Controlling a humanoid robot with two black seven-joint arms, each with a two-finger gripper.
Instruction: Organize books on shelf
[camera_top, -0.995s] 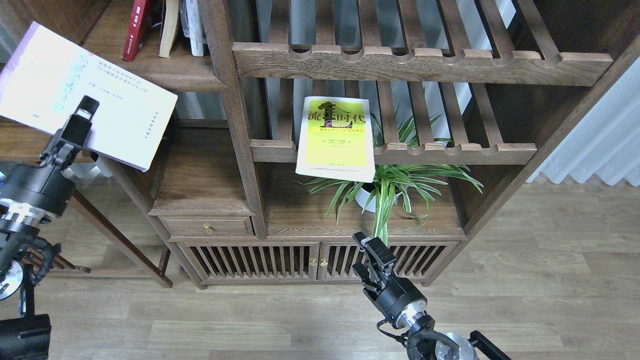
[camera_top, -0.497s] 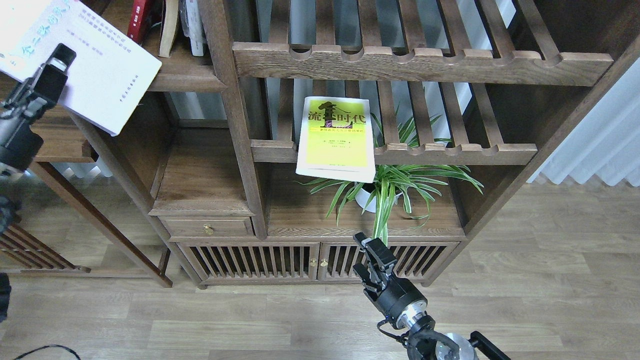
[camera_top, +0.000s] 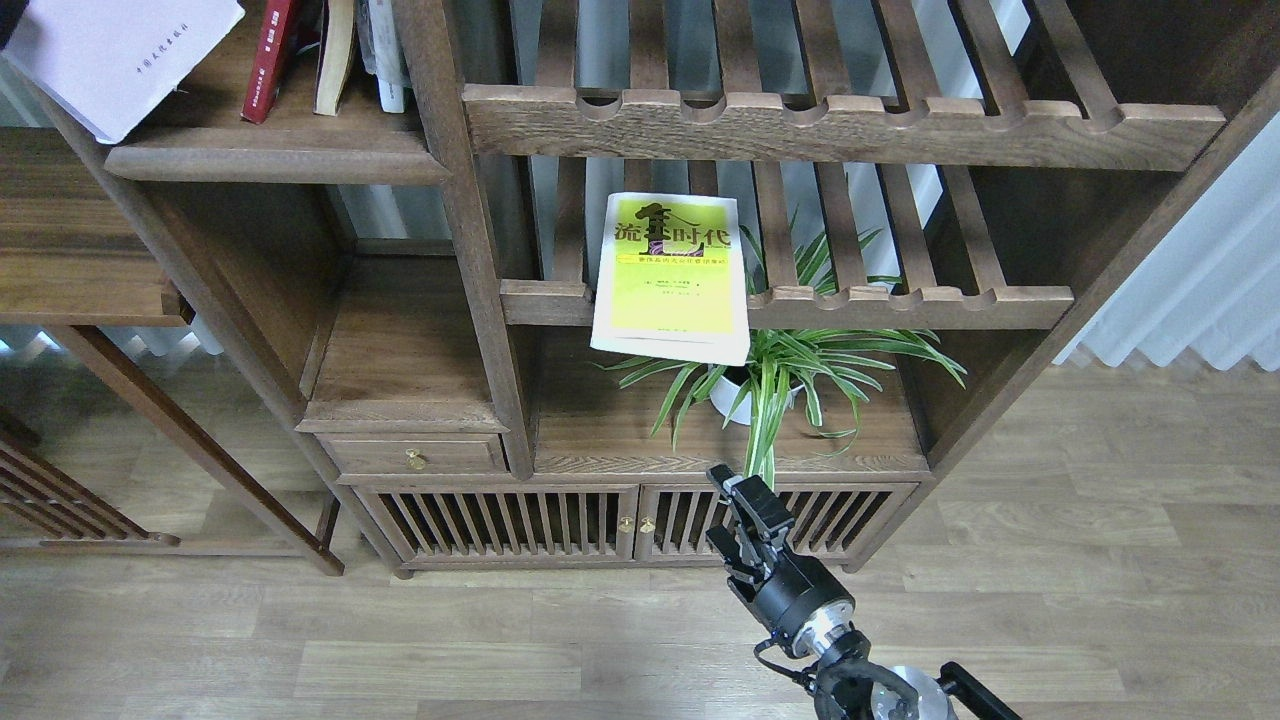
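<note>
A white book hangs tilted at the top left corner, over the left end of the dark-brown shelf. What holds it is mostly out of view, and only a black tip of my left gripper shows. On the shelf a dark red book and a cream book stand leaning. The yellow-green book with black Chinese characters lies flat on a slatted rack, overhanging its front rail. My right gripper hangs low in front of the cabinet doors, open and empty.
More pale books stand right of the cream one. A potted spider plant stands under the yellow-green book. An upper slatted rack spans the right. A drawer and slatted cabinet doors sit below. A side table stands at left.
The white book has risen up and to the left, from beside the side table to above the shelf's left end. My left arm has almost left the view. The right arm has not moved.
</note>
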